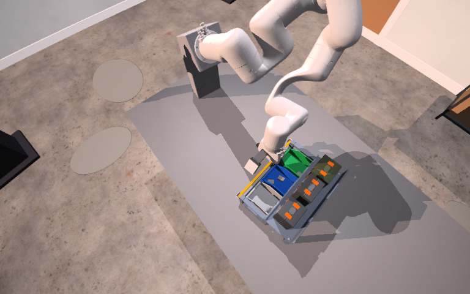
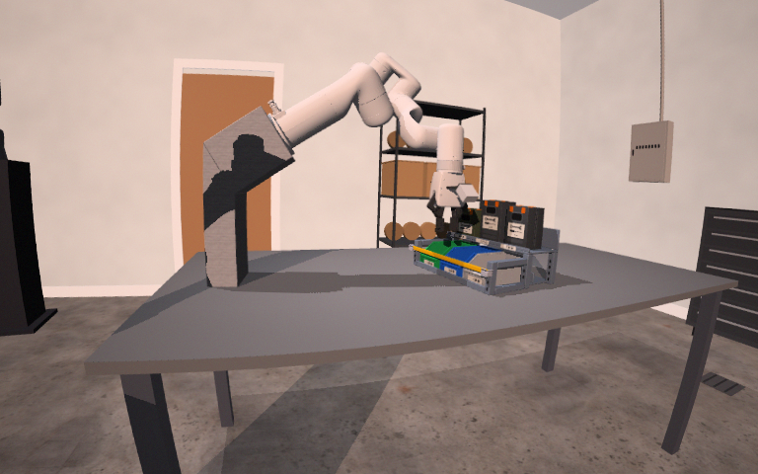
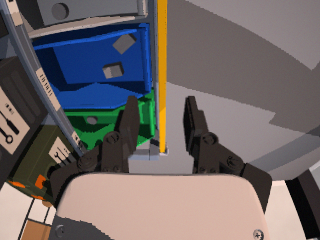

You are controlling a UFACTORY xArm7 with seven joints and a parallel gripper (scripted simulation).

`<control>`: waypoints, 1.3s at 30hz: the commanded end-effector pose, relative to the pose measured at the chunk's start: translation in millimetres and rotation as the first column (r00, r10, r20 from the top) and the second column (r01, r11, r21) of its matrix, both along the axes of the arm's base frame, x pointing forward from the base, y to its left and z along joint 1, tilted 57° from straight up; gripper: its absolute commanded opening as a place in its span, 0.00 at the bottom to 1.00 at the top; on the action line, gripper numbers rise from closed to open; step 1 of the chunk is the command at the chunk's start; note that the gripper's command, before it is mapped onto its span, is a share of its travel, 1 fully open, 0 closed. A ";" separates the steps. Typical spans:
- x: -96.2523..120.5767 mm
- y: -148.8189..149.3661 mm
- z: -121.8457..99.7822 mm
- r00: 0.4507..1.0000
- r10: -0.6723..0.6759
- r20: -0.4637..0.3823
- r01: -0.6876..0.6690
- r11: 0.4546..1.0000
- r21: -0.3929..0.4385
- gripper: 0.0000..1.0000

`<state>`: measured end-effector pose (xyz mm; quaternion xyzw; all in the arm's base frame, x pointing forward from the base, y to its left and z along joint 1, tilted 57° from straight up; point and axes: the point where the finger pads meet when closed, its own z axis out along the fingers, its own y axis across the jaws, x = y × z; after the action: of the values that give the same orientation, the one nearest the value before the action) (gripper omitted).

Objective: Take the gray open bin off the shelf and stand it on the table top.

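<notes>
The gray open bin (image 1: 265, 198) (image 2: 501, 257) (image 3: 95, 11) sits at one end of the shelf's (image 1: 280, 202) (image 2: 493, 285) lower tier, a small part in it. The blue bin (image 1: 276, 172) (image 2: 475, 253) (image 3: 75, 65) is beside it, with gray parts. The green bin (image 1: 294, 159) (image 2: 441, 247) (image 3: 106, 131) is at the other end. My gripper (image 2: 450, 231) (image 3: 161, 107) is partly open and empty, pointing down above the green bin's front end. In the wrist view its fingers appear on either side of the yellow bar (image 1: 254, 179) (image 2: 450, 260) (image 3: 162, 65).
Three dark cases with orange latches, one of them a dark case (image 1: 290, 212) (image 2: 524, 226), stand on the raised rear tier behind the bins. The yellow bar runs across the bins' fronts. The gray table top (image 1: 194, 166) (image 2: 313, 318) extends in front of the shelf.
</notes>
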<state>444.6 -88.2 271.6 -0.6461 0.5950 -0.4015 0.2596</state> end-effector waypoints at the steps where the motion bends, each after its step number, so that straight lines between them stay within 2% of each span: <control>1: -0.2 -0.2 0.8 1.000 -0.001 0.002 0.001 1.000 0.000 0.47; 21: -0.2 -0.2 0.8 1.000 -0.001 0.002 0.001 1.000 0.000 0.47; 26: 24.7 -4.5 -15.4 1.000 -0.001 0.002 0.001 1.000 0.000 0.47; 38: 24.7 -4.5 -15.4 1.000 -0.001 0.002 0.001 1.000 0.000 0.47; 39: 32.0 -5.8 -20.2 1.000 -0.001 0.002 0.001 1.000 0.000 0.47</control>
<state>469.4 -92.4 255.5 -0.6461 0.5949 -0.4016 0.2597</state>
